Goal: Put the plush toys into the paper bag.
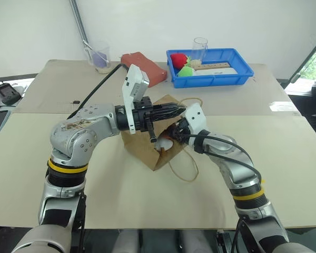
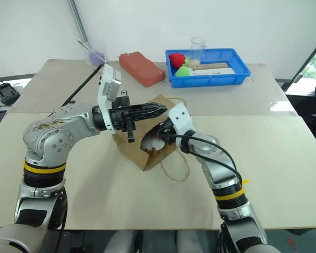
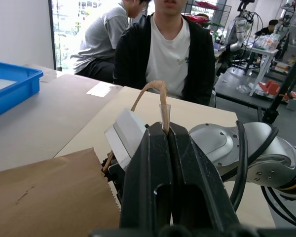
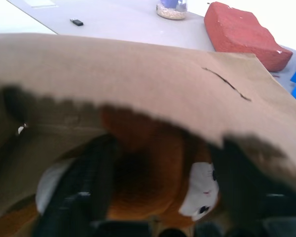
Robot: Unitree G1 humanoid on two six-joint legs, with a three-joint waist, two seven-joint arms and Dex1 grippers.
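Observation:
The brown paper bag (image 1: 147,150) lies on its side mid-table, mouth toward my right arm. My left gripper (image 1: 175,110) is shut on one rope handle (image 3: 150,89) and holds the bag's upper edge up. The other handle (image 1: 184,168) lies loose on the table. At the bag's mouth, my right gripper (image 1: 175,136) stands open. Its fingers (image 4: 89,187) sit wide on either side of the brown-orange monkey (image 4: 153,163), which lies inside the bag. The monkey's white face is partly hidden.
A reddish block (image 1: 143,67) lies behind the bag. A blue tray (image 1: 213,80) with red and green items stands at the back right, a clear glass (image 1: 200,48) inside it. A plastic cup (image 1: 98,57) stands back left. People (image 3: 167,54) sit past the table's right side.

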